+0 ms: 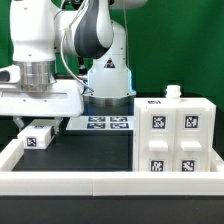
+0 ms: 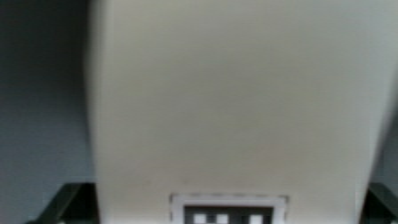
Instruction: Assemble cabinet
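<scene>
Marker board (image 1: 110, 123) flat on black table (image 1: 95, 152) — white rail (image 1: 100, 181) along front edge.

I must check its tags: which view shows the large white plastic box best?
The exterior view: the large white plastic box shows its top and tagged front. The wrist view shows the small white block, a tag at its lower edge.

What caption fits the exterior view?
Arm poised at a small white tagged block; cabinet stands apart on the exterior view's right.

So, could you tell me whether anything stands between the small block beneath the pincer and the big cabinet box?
Nothing visible does. In the exterior view, only dark table lies between the small block and the cabinet box; the marker board lies flat, farther back.
</scene>
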`<state>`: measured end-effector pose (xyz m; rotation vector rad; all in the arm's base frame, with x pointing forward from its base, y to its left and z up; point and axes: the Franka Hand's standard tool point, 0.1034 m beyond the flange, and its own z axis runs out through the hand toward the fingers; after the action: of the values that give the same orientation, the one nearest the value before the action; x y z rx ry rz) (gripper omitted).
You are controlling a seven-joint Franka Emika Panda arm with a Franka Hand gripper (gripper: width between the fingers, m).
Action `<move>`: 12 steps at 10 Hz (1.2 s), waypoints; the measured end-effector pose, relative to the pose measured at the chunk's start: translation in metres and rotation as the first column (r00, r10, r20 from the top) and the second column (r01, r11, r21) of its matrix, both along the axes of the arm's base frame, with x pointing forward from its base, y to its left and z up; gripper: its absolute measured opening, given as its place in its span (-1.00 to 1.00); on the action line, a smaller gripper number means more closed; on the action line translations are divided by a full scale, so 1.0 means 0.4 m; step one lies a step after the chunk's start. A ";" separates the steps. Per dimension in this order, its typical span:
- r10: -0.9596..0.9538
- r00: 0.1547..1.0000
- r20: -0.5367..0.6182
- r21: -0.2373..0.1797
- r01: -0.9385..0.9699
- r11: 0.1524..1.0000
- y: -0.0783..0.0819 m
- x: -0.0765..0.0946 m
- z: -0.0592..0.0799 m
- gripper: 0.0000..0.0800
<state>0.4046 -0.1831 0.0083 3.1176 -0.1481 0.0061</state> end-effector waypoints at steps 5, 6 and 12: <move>0.049 0.998 0.050 -0.008 -0.049 0.999 0.064 0.045 0.073 0.39; 0.051 0.997 0.065 0.004 -0.051 0.999 0.119 0.066 0.120 0.40; -0.125 0.992 0.034 0.080 0.122 0.989 0.421 0.159 0.314 0.40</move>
<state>0.4680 -0.0147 0.1338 3.1804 -0.3508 0.0609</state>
